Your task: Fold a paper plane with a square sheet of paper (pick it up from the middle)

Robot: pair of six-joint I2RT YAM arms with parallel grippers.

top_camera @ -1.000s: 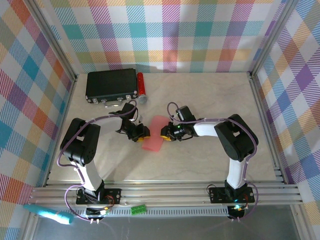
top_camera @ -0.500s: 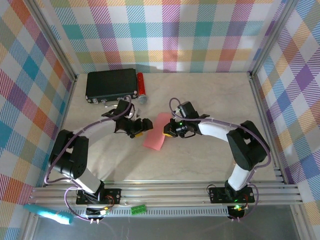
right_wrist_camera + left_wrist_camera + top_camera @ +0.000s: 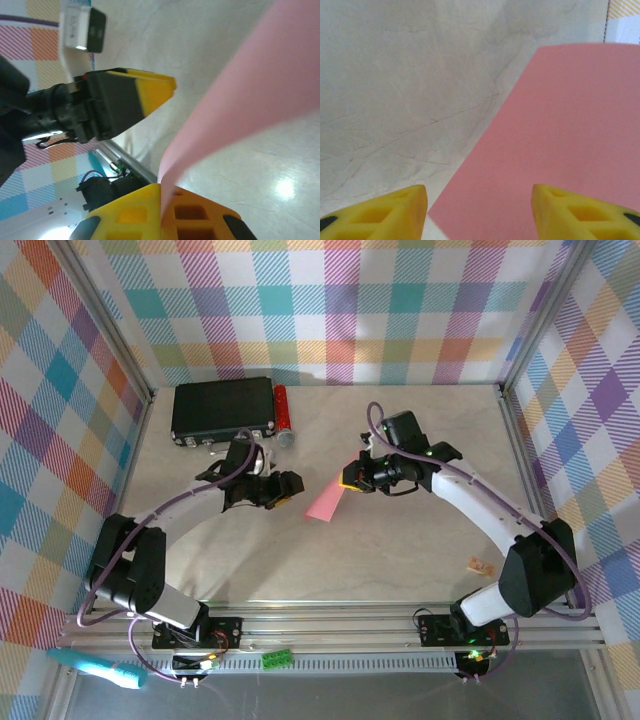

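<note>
The square sheet of paper (image 3: pixel 323 504), plain pink, hangs edge-on above the middle of the table, and my right gripper (image 3: pixel 347 481) is shut on its upper right edge. In the right wrist view the yellow jaws (image 3: pixel 161 200) pinch the sheet (image 3: pixel 250 95), which curves up and away. My left gripper (image 3: pixel 288 488) stands open just left of the sheet, apart from it. From the left wrist, the sheet (image 3: pixel 560 125) lies ahead between the spread fingertips of the left gripper (image 3: pixel 479 210). A paper plane is out of view.
A black box (image 3: pixel 222 408) sits at the back left, with a small red cylinder (image 3: pixel 283 411) beside it. A small tan scrap (image 3: pixel 479 565) lies on the table (image 3: pixel 420 570) at the near right. Metal rails and checked walls bound the table.
My right gripper has shut on the sheet and carried it up and toward the back right. My left gripper has let go, opened and risen.
</note>
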